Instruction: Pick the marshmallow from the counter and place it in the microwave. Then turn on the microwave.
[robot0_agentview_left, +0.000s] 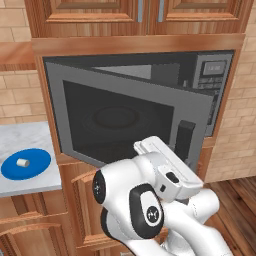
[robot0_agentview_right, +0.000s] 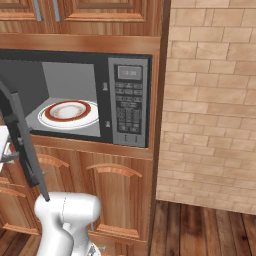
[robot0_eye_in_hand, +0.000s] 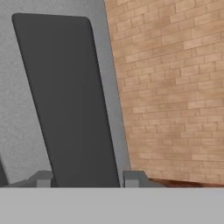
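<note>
The marshmallow (robot0_agentview_left: 22, 162), a tiny white cylinder, lies on a round blue plate (robot0_agentview_left: 26, 164) on the marble counter (robot0_agentview_left: 20, 135) at the left. The grey microwave (robot0_agentview_right: 129, 100) stands with its dark glass door (robot0_agentview_left: 115, 120) swung open. Inside it sits a white red-rimmed plate (robot0_agentview_right: 68, 112). My gripper (robot0_eye_in_hand: 87, 178) is at the door's black vertical handle (robot0_eye_in_hand: 74, 100), far to the right of the marshmallow. The grey fingertips (robot0_eye_in_hand: 43, 178) sit on either side of the handle, closed against it. In the left base view my white hand (robot0_agentview_left: 170, 167) is right by the handle (robot0_agentview_left: 185, 137).
The open door (robot0_agentview_right: 22, 145) juts out toward my base, between the arm and the microwave's opening. A brick wall (robot0_agentview_right: 210, 100) rises to the right of the microwave. Brown cabinets (robot0_agentview_right: 115, 190) stand below it over a wooden floor (robot0_agentview_right: 210, 230). The keypad (robot0_agentview_right: 128, 107) is on the microwave's right side.
</note>
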